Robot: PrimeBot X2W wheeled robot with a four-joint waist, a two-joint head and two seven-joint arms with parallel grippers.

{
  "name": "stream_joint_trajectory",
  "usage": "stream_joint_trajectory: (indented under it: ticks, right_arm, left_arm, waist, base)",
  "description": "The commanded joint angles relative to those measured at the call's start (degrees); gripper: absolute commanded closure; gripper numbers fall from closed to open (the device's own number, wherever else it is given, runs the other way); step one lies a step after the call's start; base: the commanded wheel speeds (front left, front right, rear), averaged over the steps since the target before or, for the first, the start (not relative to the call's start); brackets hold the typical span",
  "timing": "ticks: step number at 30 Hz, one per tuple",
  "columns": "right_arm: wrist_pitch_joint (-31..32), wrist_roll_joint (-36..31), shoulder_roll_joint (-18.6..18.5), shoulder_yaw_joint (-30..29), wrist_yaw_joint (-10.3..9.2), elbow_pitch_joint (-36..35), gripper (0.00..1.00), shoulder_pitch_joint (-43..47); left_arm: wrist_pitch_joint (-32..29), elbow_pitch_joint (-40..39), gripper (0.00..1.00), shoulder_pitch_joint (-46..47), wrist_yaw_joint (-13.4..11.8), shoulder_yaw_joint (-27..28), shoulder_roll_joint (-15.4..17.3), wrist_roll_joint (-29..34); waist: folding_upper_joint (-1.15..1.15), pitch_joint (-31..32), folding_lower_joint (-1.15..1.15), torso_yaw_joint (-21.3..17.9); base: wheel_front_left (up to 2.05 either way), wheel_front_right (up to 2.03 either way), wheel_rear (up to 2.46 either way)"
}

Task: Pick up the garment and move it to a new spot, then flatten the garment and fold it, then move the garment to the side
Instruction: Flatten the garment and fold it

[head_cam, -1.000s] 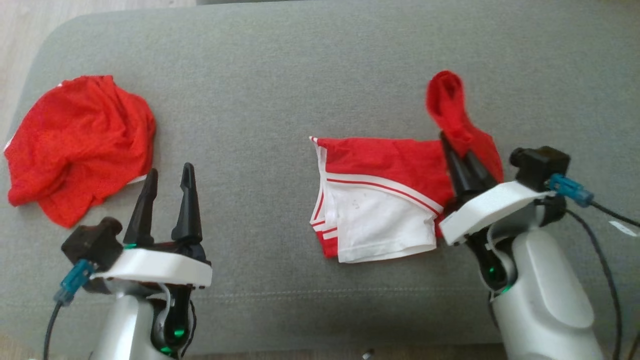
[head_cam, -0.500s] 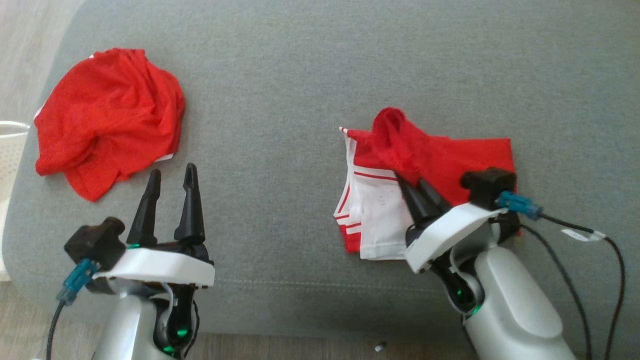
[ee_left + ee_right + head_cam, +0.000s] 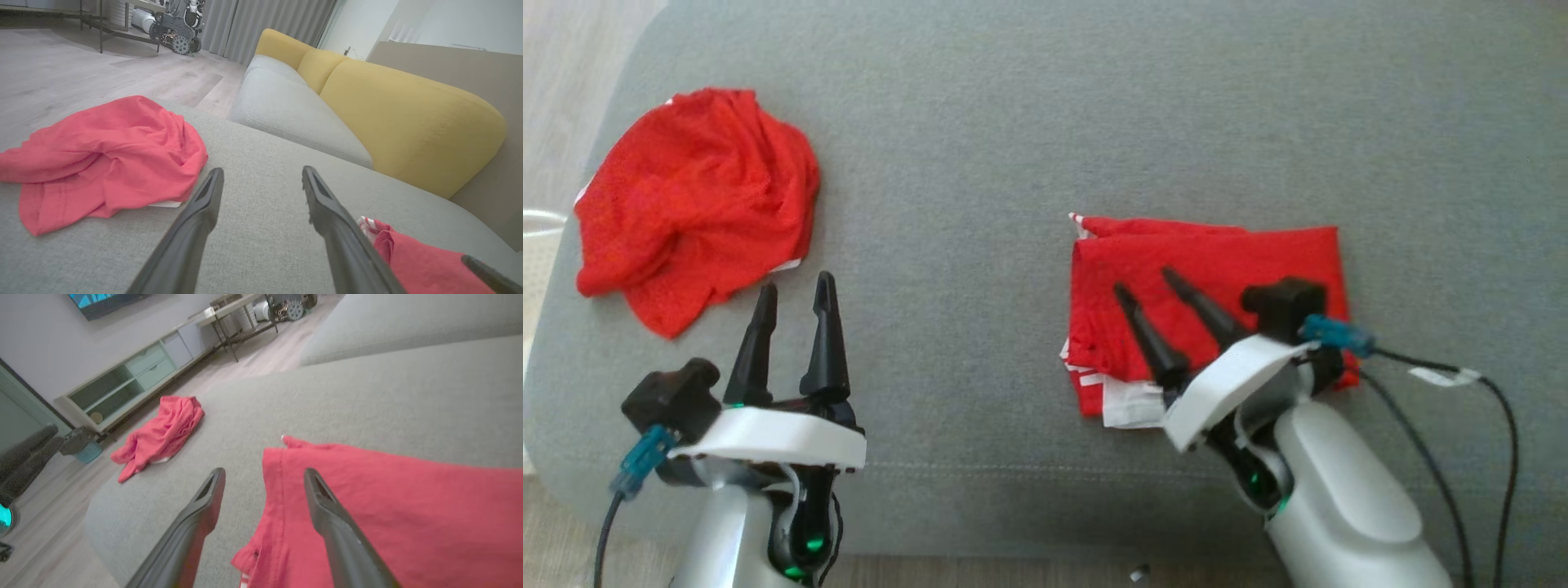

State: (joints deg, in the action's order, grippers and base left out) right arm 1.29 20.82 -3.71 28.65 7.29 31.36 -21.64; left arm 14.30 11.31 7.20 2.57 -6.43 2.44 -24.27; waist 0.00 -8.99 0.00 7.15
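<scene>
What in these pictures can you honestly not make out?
Head view: near right corner of the folded garment, hidden behind the right gripper.
Head view: what kind the crumpled garment is, bunched into itself.
Head view: a small floor object, tiny, cut by the bottom edge.

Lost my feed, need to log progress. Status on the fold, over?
Left hand open, idle. Right hand open over folded garment, not gripping. Crumpled red garment far left, clear of it.

Bare cushion point(image 3: 980, 163) between crumpled red garment point(image 3: 698, 200) and folded garment point(image 3: 1209, 269).
</scene>
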Motion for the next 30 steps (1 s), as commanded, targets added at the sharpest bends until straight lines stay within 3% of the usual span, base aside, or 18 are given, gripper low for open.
stream_joint_trajectory:
  ticks: [1,12,21,30]
  right_arm:
    - [-1.1,0.0,0.8,-0.6,0.20,-2.7,0.00,-2.5]
    - [-5.7,-12.1,0.0,-16.7,0.20,-8.9,0.00,-4.2]
    - [-8.7,-19.8,-4.0,-23.2,0.20,-15.6,0.00,0.0]
    - [-13.2,-24.3,-3.0,-27.3,0.20,-17.1,0.00,5.5]
  left_arm:
    - [0.7,-1.7,0.00,1.8,0.2,2.1,0.4,0.6]
    - [0.7,-4.1,0.00,2.0,0.4,1.5,0.4,0.5]
    - [0.7,-6.2,0.00,3.5,-1.0,-0.2,0.4,0.1]
    - [0.7,-7.3,0.00,2.4,-3.0,-0.5,0.4,4.6]
  waist:
    - [0.00,0.7,0.00,-1.0]
    - [0.00,2.1,0.00,-5.5]
    - [0.00,1.8,0.00,-7.6]
    - [0.00,2.2,0.00,-8.0]
  base:
    - [0.00,0.00,0.00]
    - [0.00,0.00,0.00]
    - [0.00,0.00,0.00]
    - [0.00,0.00,0.00]
